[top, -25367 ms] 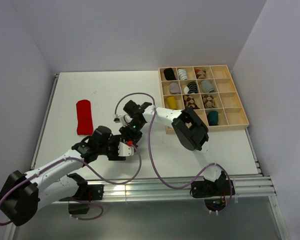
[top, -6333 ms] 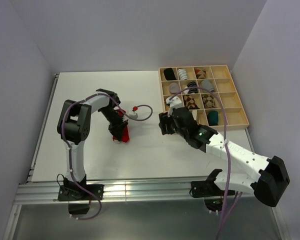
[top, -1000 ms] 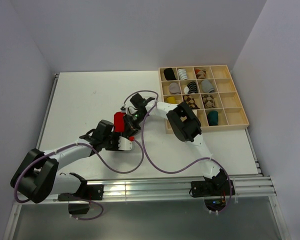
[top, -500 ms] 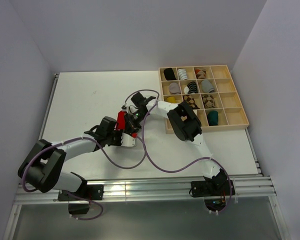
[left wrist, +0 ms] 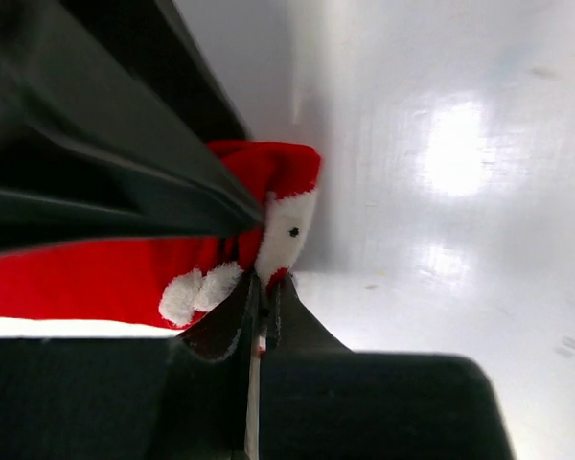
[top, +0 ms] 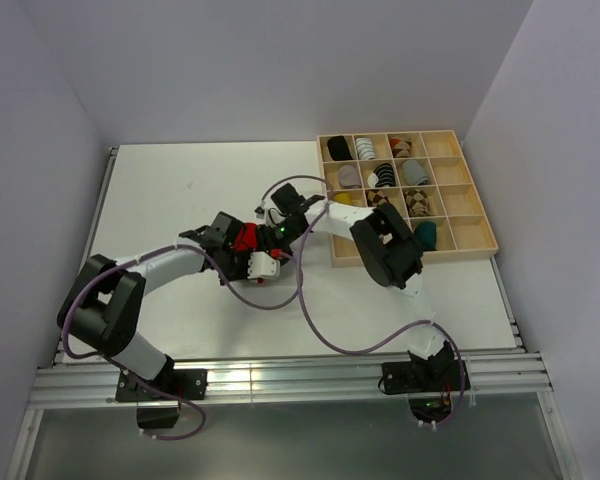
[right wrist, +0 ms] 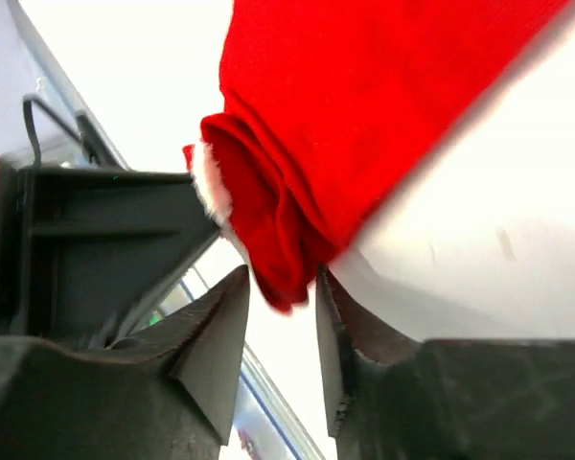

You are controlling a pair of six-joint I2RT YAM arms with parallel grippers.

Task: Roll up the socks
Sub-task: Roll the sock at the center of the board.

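I saw the red sock (top: 245, 238) bunched near the middle of the worktop (top: 170, 190), caught between both arms and well apart from the wooden tray (top: 477, 247) of finished bundles. The left tool (left wrist: 259, 299) was clenched on a thin edge of the sock, right beside its white trim. The right tool (right wrist: 280, 311) stood parted, with the folded end of the sock hanging between its jaws, not gripped.

My worry was that the roll was held at one small pinch only. With nothing gripped on the right side, I judged the soft fabric could spring back and unroll. Any pull from the left arm would likely drag the sock across the worktop rather than tighten it. The pinch sat so near the hem that it might slip off altogether.

The two wrists were also crowded close together, with the cables (top: 280, 300) looping just beside them, so a careless swing could knock one arm into the other or snag a cable. If the right tool closed where it stood, I thought it might catch only the outer fold.
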